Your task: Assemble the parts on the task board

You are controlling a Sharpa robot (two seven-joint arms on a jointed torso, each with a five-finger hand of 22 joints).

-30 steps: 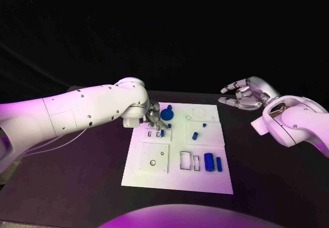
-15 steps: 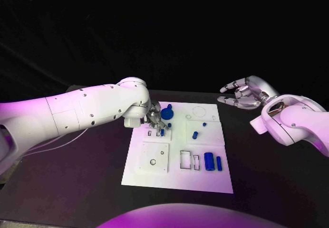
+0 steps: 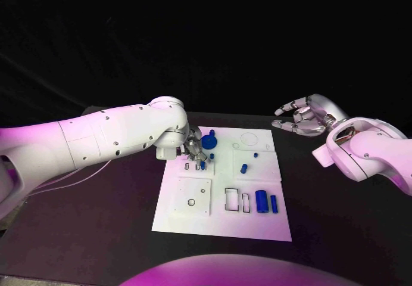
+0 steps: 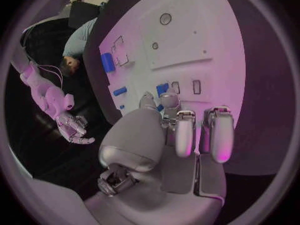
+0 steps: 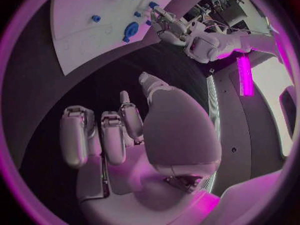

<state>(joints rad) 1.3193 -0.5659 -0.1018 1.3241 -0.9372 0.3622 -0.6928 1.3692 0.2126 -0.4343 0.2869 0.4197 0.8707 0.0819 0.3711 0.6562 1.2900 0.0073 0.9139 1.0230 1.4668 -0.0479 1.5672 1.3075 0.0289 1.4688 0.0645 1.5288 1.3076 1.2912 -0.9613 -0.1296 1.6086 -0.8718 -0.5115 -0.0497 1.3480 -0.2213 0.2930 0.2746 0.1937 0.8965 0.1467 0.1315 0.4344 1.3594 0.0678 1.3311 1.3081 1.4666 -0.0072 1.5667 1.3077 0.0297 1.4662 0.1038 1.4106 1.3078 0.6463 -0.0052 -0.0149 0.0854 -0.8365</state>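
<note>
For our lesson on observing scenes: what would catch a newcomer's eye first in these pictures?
First, the white task board glowing in the middle of the black table, dotted with small blue parts. Next, the left hand reaching down over the board's far left corner, fingertips at a blue part there. Last, the right hand raised off to the board's far right, fingers apart, holding nothing.

— How many boards did you have on the table?
— One white task board [image 3: 219,226].
— And blue parts [image 3: 261,202] on it?
— You had about six that I could make out; the ones under the left hand [image 3: 190,148] were too crowded to count surely.
— Hands?
— Two, with the right hand [image 3: 300,118] off the board.
</note>
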